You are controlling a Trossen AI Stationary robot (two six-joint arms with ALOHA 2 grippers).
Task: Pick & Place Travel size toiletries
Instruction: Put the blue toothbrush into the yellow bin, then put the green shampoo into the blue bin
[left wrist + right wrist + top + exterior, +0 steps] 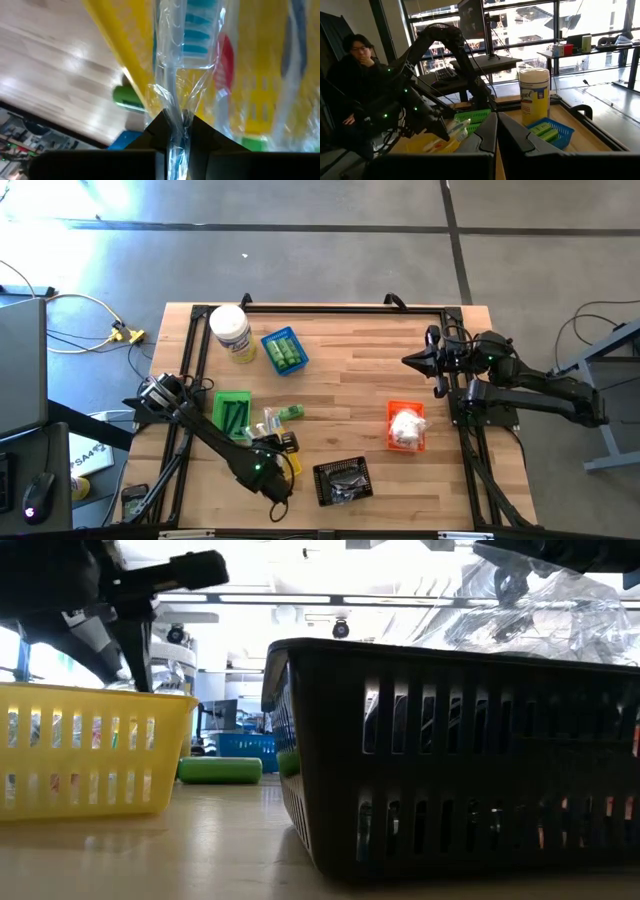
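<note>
1. The left pincer (176,131) is closed on a clear-wrapped toothbrush with blue bristles (186,47), over the yellow slotted plastic basket (85,755) at the wooden bench's (350,390) near edge.
2. A green bottle (220,770) lies beyond it.
3. The right pincer (496,131) hangs shut and empty at the far right.

My view: wooden table (350,380). White jar with yellow label (231,333) upright at far left corner, blue basket (284,350) just beside. Green basket (232,411) nearer. Orange basket (406,426) right of centre. Black basket (343,481) at near edge. Yellow basket (90,760) beside it. Person (355,75) seated beyond table.
</note>
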